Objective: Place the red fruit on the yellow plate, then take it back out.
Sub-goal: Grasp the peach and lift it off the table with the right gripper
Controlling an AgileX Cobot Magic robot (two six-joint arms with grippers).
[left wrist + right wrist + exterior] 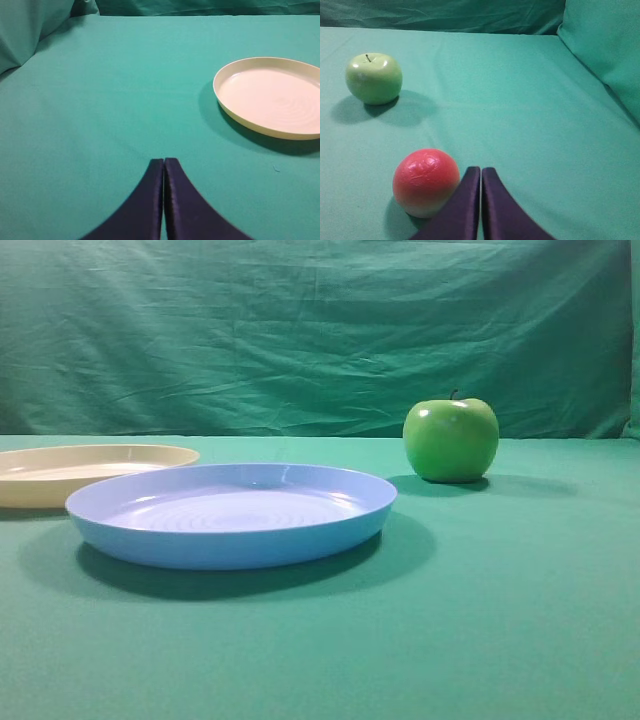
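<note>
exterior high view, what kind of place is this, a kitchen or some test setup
Most likely a staged test tabletop, not a kitchen: a green cloth covers the table and hangs as a backdrop, and only a few props sit on it, a blue plate, a yellow plate and a green apple.

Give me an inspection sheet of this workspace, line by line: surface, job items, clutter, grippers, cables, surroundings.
Surface: green cloth over the table, smooth.
Job's things: red fruit on the cloth beside the right gripper, not on a plate; yellow plate empty.
Clutter: blue plate, empty; green apple upright.
Grippers: left gripper shut, empty; right gripper shut, empty.
Cables: nothing seen.
Surroundings: wrinkled green backdrop.
</note>
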